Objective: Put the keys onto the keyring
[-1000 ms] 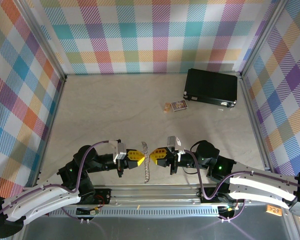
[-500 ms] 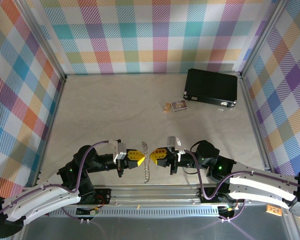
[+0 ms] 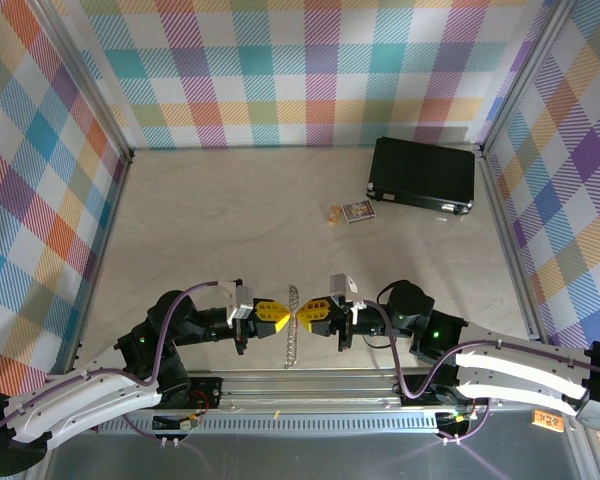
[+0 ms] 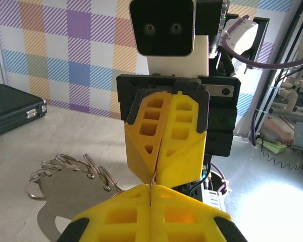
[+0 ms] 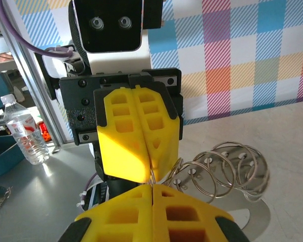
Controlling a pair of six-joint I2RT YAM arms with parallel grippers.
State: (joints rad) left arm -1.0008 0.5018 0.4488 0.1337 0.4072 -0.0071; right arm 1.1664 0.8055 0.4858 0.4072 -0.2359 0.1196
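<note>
The keyring [image 3: 293, 330], a silver plate with a row of wire loops, hangs between my two grippers well above the table's near edge. My left gripper [image 3: 284, 316] and right gripper [image 3: 302, 315] meet tip to tip, each shut on a thin wire of it. In the left wrist view my left gripper [image 4: 150, 187] pinches the wire while the loops [image 4: 70, 169] trail to the left. In the right wrist view my right gripper [image 5: 152, 187] pinches it and the loops [image 5: 227, 169] spread to the right. The keys are out of view.
A black rectangular case [image 3: 423, 175] lies at the back right. A small printed card [image 3: 359, 211] with a tan bit [image 3: 335, 212] lies in front of it. Checked walls enclose the table on three sides, and a metal rail [image 3: 310, 385] runs along the near edge.
My right gripper has slid a little left, so the two tips now almost touch. The keyring hangs straighter between them. The left arm has stayed put.
</note>
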